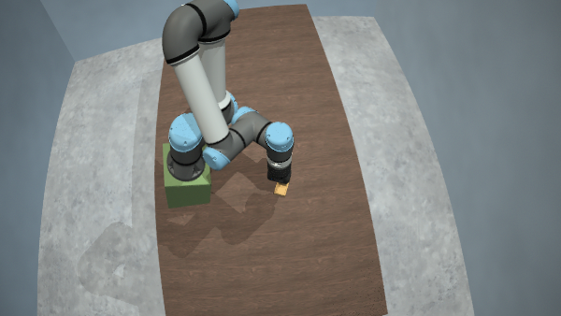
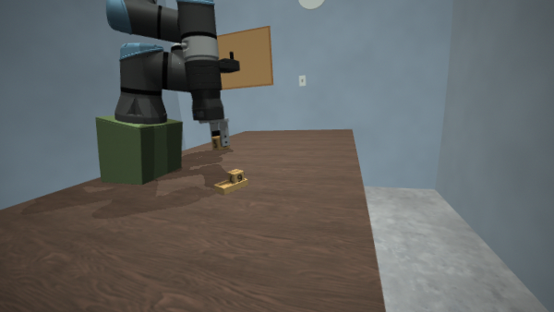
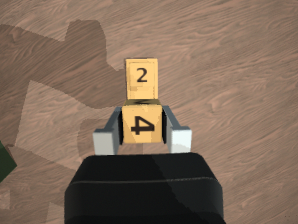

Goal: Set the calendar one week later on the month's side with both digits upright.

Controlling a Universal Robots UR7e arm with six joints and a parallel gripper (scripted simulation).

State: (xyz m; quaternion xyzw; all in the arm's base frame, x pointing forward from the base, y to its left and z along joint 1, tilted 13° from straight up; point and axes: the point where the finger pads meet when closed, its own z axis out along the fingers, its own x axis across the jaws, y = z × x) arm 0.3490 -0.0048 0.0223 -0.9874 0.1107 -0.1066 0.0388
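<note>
My gripper (image 2: 220, 139) (image 3: 142, 117) is shut on a yellow wooden cube (image 2: 216, 143) (image 3: 142, 134), held in the air above the table. In the wrist view its face shows a 4 turned on its side; in the exterior view a side face shows what looks like a 5. The tray (image 2: 226, 188) lies flat on the table. The other cube (image 2: 236, 176) (image 3: 142, 75) stands in one end of the tray, with a 9 facing the exterior camera and a 2 on top. The tray's other end shows no cube; in the wrist view the held cube hides part of it.
The brown wooden table (image 1: 290, 262) (image 2: 277, 240) lies under everything. The green base block (image 1: 188, 195) (image 2: 121, 152) carries the arm at the table's side. The arm's shadow falls across the table near the tray. A cork board (image 2: 249, 57) hangs on the back wall.
</note>
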